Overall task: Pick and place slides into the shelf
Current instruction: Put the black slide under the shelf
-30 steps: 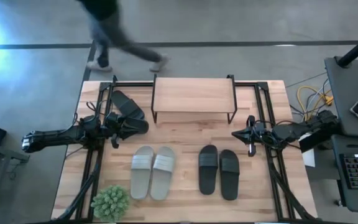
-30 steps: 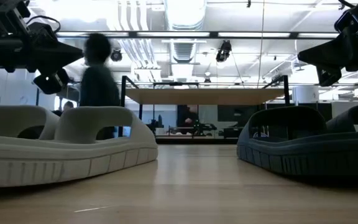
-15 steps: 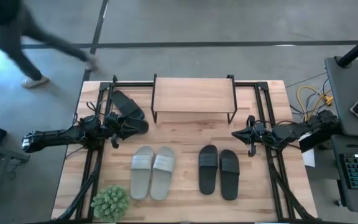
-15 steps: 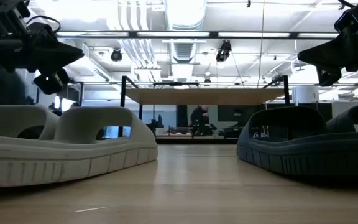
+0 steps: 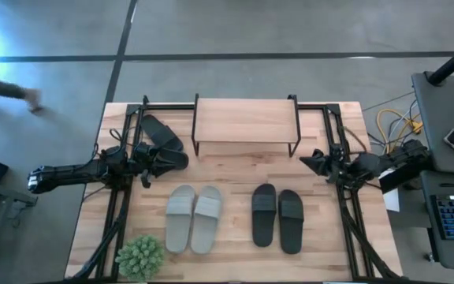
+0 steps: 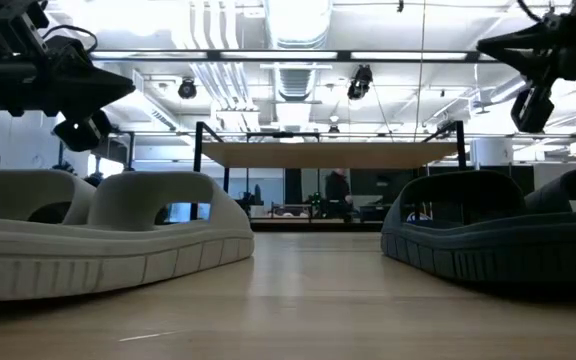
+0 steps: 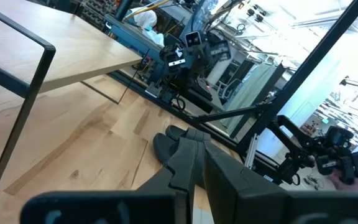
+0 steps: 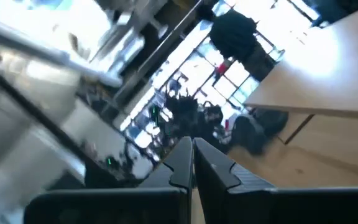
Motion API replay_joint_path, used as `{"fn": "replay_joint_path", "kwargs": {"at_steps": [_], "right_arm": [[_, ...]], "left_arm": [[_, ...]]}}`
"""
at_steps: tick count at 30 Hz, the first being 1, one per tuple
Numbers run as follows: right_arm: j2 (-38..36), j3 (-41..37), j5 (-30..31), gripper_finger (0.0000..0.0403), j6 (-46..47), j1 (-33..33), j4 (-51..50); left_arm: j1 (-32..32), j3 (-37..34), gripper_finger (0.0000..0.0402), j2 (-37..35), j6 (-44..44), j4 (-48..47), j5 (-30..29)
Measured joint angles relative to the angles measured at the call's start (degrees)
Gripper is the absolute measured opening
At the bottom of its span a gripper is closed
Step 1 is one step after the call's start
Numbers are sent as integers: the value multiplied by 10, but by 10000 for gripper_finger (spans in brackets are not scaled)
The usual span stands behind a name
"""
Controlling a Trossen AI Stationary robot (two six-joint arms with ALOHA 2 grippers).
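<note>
I had both jaws clenched on nothing: left gripper beside the shelf, right gripper opposite. The grey slides and black slides lay side by side on the tabletop.

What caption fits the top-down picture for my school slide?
Grey slides and black slides wait before the empty shelf, left gripper and right gripper raised beside it.

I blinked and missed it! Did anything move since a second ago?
The right gripper pulled back toward its table edge and turned; in the low view it sits higher. It took hold of nothing. A person walked off leftward. The left gripper, both pairs of slides and the shelf stayed put.
</note>
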Motion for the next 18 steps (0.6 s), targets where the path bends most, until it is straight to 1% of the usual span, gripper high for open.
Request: {"fn": "replay_joint_path", "kwargs": {"at_steps": [2,4,5,6,8,11,12,14,15,16,18], "right_arm": [[0,0,0,8,18,0,4],[0,0,1,8,49,0,20],[0,0,9,8,55,0,32],[0,0,26,8,54,1,48],[0,0,44,8,52,0,88],[1,0,41,8,43,-2,112],[1,0,32,8,53,-3,114],[8,0,26,9,97,-2,120],[17,2,31,9,115,-2,120],[28,7,41,10,122,-2,116],[61,27,63,14,112,-3,116]], "left_arm": [[0,0,15,0,17,0,-10],[1,0,15,0,46,4,-49],[1,0,15,1,46,17,-72],[1,0,15,2,31,37,-91],[1,0,15,2,-48,88,-124],[0,0,15,3,-158,173,-197],[1,0,15,2,-181,196,-207],[0,0,15,-1,-177,243,-233],[0,0,15,1,-161,268,-248],[0,0,15,2,-145,293,-258],[0,3,15,4,-123,375,-259]]}}
